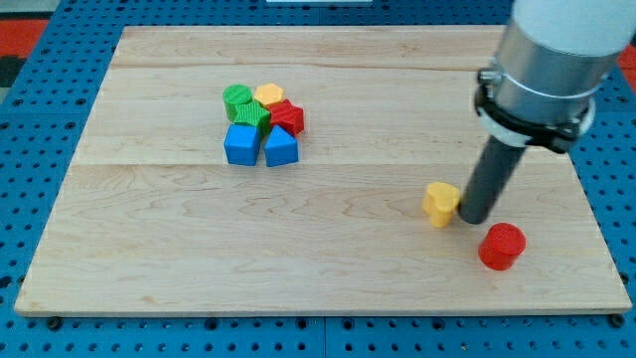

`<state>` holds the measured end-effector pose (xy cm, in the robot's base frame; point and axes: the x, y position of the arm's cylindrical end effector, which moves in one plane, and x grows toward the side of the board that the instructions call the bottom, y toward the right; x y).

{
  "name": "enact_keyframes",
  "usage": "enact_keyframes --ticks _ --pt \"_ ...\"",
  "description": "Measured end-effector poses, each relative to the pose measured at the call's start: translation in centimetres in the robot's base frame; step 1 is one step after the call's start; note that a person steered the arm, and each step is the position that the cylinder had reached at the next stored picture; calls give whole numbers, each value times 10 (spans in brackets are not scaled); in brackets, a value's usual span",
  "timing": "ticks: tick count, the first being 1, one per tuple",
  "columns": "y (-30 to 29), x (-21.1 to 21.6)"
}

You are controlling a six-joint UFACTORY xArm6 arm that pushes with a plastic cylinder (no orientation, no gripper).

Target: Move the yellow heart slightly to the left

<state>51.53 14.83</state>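
Observation:
The yellow heart [440, 203] lies on the wooden board [318, 249] at the view's lower right. My tip [472, 220] stands right beside it, touching or almost touching its right side. A red cylinder [501, 246] lies just below and to the right of my tip, a little apart from it.
A tight cluster sits at the view's upper left of centre: a green cylinder [238, 97], a yellow block [268, 95], a red block [287, 116], another green block [255, 117], a blue cube [241, 144] and a blue block [280, 147]. The arm's grey body [547, 70] hangs over the upper right.

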Motion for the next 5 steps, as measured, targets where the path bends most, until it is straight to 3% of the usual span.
enact_keyframes --ticks 1,5 --pt "-31 -12" --pt "-46 -46"
